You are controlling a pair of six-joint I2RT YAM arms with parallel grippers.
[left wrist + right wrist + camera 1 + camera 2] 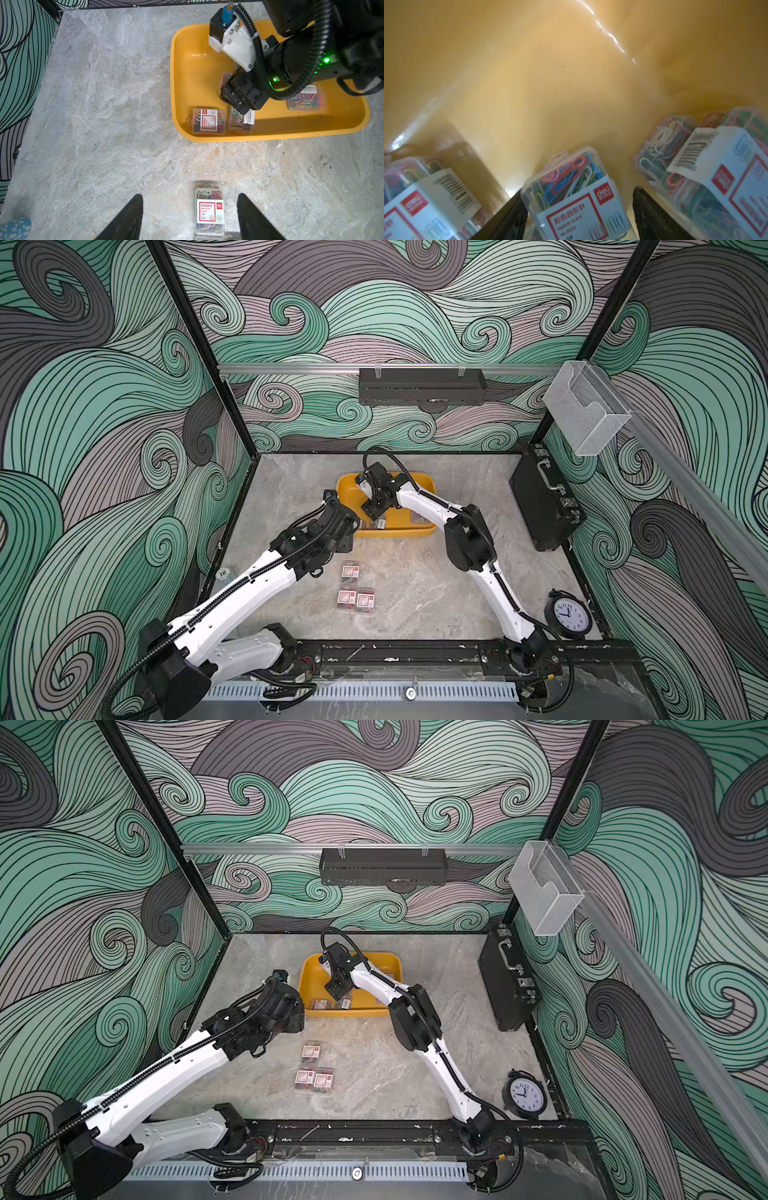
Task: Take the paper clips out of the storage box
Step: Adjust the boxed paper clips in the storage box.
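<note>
Yellow storage box is being emptied: 1 pack of paper clips at lower centre is straddled by the open right gripper, so closure is needed. The left gripper is open and empty.

The right tool straddles one box of paper clips (two more alongside) in the yellow storage box.

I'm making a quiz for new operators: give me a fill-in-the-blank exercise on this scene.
1. ___ boxes of paper clips lie on the table, outside the storage box.
2. The right gripper reaches into the storage box, which is coloured ___.
3. The left gripper, outside the storage box, holds its jaws ___.
Missing words: three; yellow; open.
</note>
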